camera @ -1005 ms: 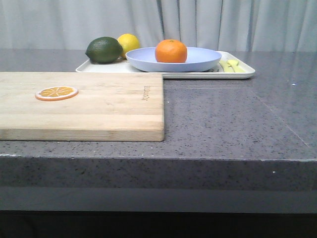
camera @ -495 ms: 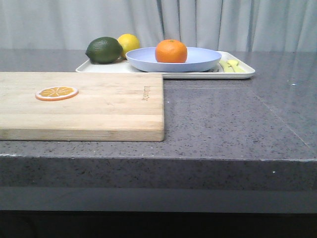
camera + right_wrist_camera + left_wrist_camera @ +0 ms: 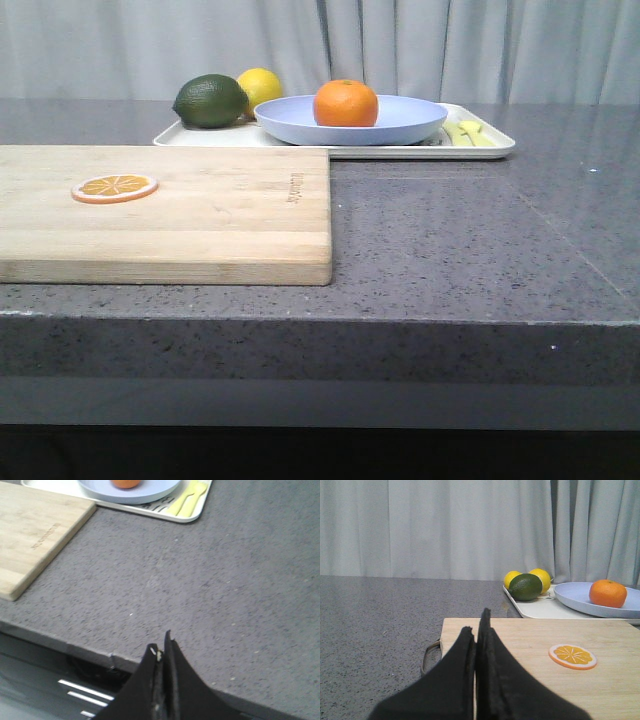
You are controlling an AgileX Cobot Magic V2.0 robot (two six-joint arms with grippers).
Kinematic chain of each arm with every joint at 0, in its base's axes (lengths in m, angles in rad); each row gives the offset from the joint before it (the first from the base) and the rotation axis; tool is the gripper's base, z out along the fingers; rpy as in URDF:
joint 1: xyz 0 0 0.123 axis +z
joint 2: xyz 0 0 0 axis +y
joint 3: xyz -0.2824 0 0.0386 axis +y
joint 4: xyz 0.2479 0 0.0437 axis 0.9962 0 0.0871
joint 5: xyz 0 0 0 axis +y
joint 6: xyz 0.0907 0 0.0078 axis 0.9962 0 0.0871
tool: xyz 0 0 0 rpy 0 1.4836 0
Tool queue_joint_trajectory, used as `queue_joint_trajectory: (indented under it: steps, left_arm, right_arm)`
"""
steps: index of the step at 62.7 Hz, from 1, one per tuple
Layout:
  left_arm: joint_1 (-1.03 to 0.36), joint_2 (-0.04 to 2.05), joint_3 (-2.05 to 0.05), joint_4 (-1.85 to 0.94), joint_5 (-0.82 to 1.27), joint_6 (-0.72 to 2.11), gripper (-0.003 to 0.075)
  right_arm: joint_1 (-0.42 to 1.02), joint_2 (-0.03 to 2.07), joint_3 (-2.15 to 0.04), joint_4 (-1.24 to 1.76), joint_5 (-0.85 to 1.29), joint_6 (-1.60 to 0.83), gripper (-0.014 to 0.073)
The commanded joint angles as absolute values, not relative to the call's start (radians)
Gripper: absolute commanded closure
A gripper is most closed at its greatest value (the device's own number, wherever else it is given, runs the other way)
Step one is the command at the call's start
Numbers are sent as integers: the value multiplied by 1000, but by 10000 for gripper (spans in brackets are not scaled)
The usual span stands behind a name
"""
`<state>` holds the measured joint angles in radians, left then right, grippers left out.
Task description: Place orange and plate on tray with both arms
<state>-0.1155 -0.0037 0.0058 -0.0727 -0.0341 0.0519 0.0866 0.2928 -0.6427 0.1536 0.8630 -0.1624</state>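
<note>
The orange (image 3: 345,103) sits in the pale lavender-blue plate (image 3: 410,122), and the plate rests on the off-white tray (image 3: 492,148) at the back of the table. All three also show in the left wrist view: orange (image 3: 607,593), plate (image 3: 575,597), tray (image 3: 540,609). The right wrist view shows the orange (image 3: 125,483), plate (image 3: 150,490) and tray (image 3: 192,516) far off. My left gripper (image 3: 477,622) is shut and empty over the wooden board's left end. My right gripper (image 3: 161,644) is shut and empty over the table's front edge. Neither gripper shows in the front view.
A wooden cutting board (image 3: 200,215) with a flat orange slice (image 3: 114,187) lies at the front left. A dark green avocado (image 3: 210,100) and a yellow lemon (image 3: 260,85) sit on the tray's left part. Yellow-green cutlery (image 3: 470,132) lies on its right end. A curtain hangs behind.
</note>
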Motion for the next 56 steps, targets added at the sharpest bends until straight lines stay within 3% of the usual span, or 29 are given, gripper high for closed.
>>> queue_joint_trajectory:
  steps: [1, 18, 25, 56]
  left_arm:
    - [-111, -24, 33, -82, -107, 44, 740]
    - [-111, -24, 33, -82, -107, 44, 740]
    - [-111, -24, 33, -82, -107, 44, 740]
    - [-111, -22, 33, -82, -107, 44, 740]
  right_arm:
    - [73, 283, -625, 124, 716, -168, 659]
    - [14, 111, -213, 124, 142, -168, 659]
    - [12, 41, -69, 123, 0, -168, 659]
    - [12, -29, 3, 123, -22, -168, 659]
